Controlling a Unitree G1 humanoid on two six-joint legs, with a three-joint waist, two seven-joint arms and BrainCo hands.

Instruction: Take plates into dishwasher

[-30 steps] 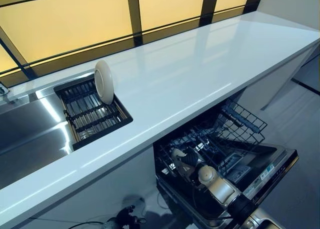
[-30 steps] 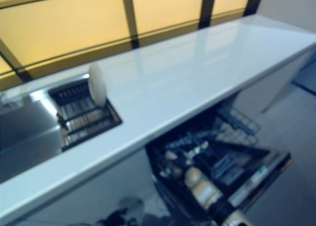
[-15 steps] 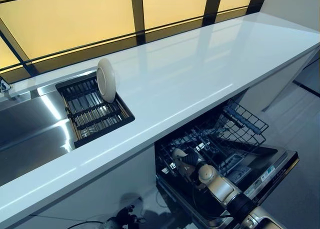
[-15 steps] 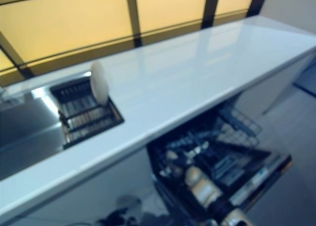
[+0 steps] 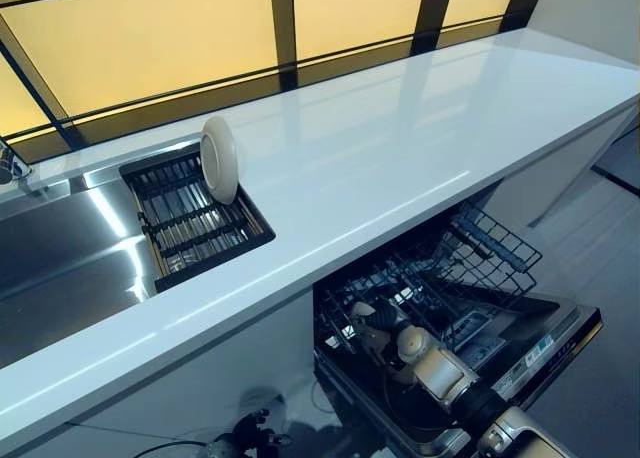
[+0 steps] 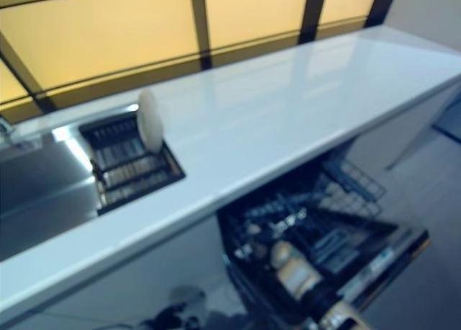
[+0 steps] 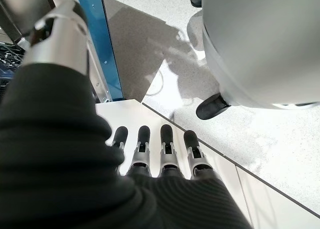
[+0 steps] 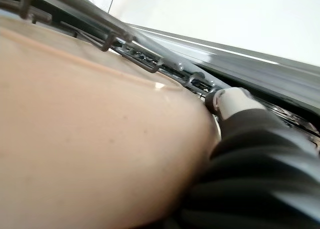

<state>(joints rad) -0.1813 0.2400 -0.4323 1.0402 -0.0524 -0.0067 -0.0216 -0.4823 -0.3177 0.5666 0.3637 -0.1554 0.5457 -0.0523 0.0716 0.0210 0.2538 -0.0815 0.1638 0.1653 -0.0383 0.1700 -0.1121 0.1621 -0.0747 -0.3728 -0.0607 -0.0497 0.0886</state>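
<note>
Nothing has moved but the camera. Right hand (image 5: 400, 340) sits low in the dishwasher rack (image 5: 480, 253), fingers closed round a beige plate (image 8: 90, 134) pressed against its palm. Left hand (image 7: 150, 154) hangs over the floor, fingers straight, holding nothing. Farther off, up on the tabletop (image 5: 400, 128), a white plate (image 5: 219, 159) stands on edge in the sink rack (image 5: 195, 223).

Your R arm comes in from the lower right, forearm angled down, R hand (image 5: 385, 330) low at its end; its wrist cam is mostly blocked, so can't tell finger state. Your L hand (image 7: 155, 154) shows low in the left eye view and in its wrist cam: fingers straight, side by side, holding nothing.
</note>
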